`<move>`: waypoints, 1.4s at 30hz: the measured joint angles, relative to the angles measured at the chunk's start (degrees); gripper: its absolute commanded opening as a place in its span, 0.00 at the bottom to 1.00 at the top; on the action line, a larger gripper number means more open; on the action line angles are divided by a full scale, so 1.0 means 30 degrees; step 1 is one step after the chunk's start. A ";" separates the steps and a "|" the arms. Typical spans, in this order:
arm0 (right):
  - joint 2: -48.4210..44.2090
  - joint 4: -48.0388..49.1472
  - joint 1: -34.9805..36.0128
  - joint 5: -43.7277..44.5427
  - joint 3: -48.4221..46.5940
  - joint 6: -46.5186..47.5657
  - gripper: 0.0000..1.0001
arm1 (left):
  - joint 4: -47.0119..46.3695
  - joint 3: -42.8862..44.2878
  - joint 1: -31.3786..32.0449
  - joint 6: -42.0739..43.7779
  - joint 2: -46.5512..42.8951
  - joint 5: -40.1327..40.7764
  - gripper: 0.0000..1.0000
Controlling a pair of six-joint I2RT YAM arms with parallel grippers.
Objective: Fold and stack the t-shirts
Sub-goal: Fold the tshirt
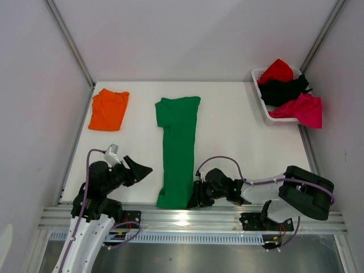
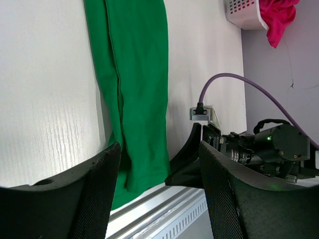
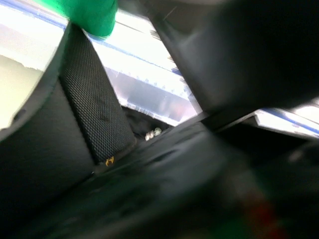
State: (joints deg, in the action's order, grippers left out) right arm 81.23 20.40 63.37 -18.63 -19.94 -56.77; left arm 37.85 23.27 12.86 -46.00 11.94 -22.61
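Observation:
A bright green t-shirt, folded lengthwise into a long strip, lies in the middle of the table and reaches the near edge. An orange t-shirt sits folded at the far left. My left gripper hovers open and empty just left of the green strip; through its jaws I see the strip's near end. My right gripper lies low at the strip's near right corner. Its jaws stand apart, with a bit of green cloth at the tip of one finger. That view is blurred.
A white basket at the far right holds a red shirt, a black shirt and a magenta shirt that hangs over its rim. An aluminium rail runs along the near edge. White walls close in both sides.

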 measured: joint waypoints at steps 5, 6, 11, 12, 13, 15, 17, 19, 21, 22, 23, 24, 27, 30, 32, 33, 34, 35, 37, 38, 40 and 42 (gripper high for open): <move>0.0240 -0.0197 -0.0080 0.0350 -0.0015 0.0321 0.20 | 0.0000 0.0000 0.0000 0.0000 0.0007 0.0000 0.67; 0.0284 -0.0211 -0.0087 0.0372 -0.0015 0.0408 0.17 | 0.0000 0.0000 0.0000 0.0000 0.0007 0.0007 0.67; 0.0357 -0.0219 -0.0095 0.0415 -0.0015 0.0459 0.10 | 0.0000 0.0000 0.0000 0.0000 0.0007 0.0000 0.67; 0.0357 -0.0219 -0.0095 0.0415 -0.0015 0.0466 0.09 | 0.0000 0.0000 0.0000 0.0000 0.0007 0.0000 0.67; 0.0357 -0.0219 -0.0095 0.0415 -0.0015 0.0466 0.09 | 0.0000 0.0000 0.0000 -0.0007 0.0007 0.0000 0.67; 0.0357 -0.0219 -0.0095 0.0415 -0.0015 0.0466 0.09 | -0.0015 -0.0015 0.0000 -0.0036 0.0007 -0.0029 0.67; 0.0364 -0.0204 -0.0095 0.0415 -0.0015 0.0466 0.09 | -0.0168 -0.0211 0.0000 -0.0160 -0.0029 -0.0182 0.67; 0.0459 -0.0146 -0.0117 0.0401 -0.0022 0.0466 0.08 | -0.0546 -0.0831 0.0000 -0.0386 -0.0226 -0.0525 0.66; 0.0605 -0.0117 -0.0131 0.0393 -0.0036 0.0466 0.07 | -0.0765 -0.1741 0.0015 -0.0772 -0.0619 -0.0925 0.66; 0.0627 -0.0109 -0.0153 0.0379 -0.0044 0.0459 0.07 | -0.0874 -0.2244 0.0022 -0.1049 -0.0867 -0.1129 0.67; 0.0627 -0.0109 -0.0168 0.0379 -0.0044 0.0459 0.07 | -0.0925 -0.2645 0.0036 -0.1239 -0.1100 -0.1253 0.66; 0.0627 -0.0109 -0.0168 0.0379 -0.0044 0.0466 0.06 | -0.1100 -0.3177 0.0051 -0.1545 -0.1399 -0.1486 0.66; 0.0627 -0.0109 -0.0168 0.0379 -0.0044 0.0466 0.06 | -0.1443 -0.4575 0.0124 -0.2375 -0.2018 -0.2076 0.66; 0.0627 -0.0117 -0.0197 0.0342 -0.0058 0.0474 0.05 | -0.2251 -0.4896 0.0240 -0.2973 -0.2368 -0.2273 0.66; 0.0634 -0.0117 -0.0211 0.0306 -0.0073 0.0474 0.04 | -0.2696 -0.5005 0.0299 -0.3184 -0.2499 -0.2353 0.65; 0.0641 -0.0117 -0.0211 0.0284 -0.0080 0.0474 0.04 | -0.2863 -0.5049 0.0342 -0.3249 -0.2506 -0.2375 0.65; 0.0656 -0.0117 -0.0233 0.0255 -0.0087 0.0481 0.04 | -0.2965 -0.5078 0.0401 -0.3344 -0.2506 -0.2382 0.65; 0.0678 -0.0117 -0.0255 0.0226 -0.0102 0.0481 0.03 | -0.3024 -0.5100 0.0459 -0.3388 -0.2506 -0.2382 0.65; 0.0699 -0.0117 -0.0277 0.0189 -0.0117 0.0510 0.03 | -0.3024 -0.5107 0.0736 -0.3606 -0.2506 -0.2361 0.65; 0.0707 -0.0117 -0.0284 0.0175 -0.0117 0.0517 0.03 | -0.3016 -0.5107 0.0867 -0.3694 -0.2506 -0.2361 0.64; 0.0758 -0.0117 -0.0291 0.0117 -0.0153 0.0517 0.03 | -0.2973 -0.5100 0.1341 -0.3993 -0.2506 -0.2273 0.64; 0.0860 -0.0124 -0.0313 0.0051 -0.0226 0.0517 0.03 | -0.2885 -0.5093 0.1865 -0.4342 -0.2506 -0.2135 0.64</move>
State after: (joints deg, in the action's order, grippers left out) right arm 83.81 20.03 62.43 -18.48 -20.62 -55.22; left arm 29.19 7.99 18.46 -59.02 4.43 -29.02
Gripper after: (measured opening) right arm 0.096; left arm 0.640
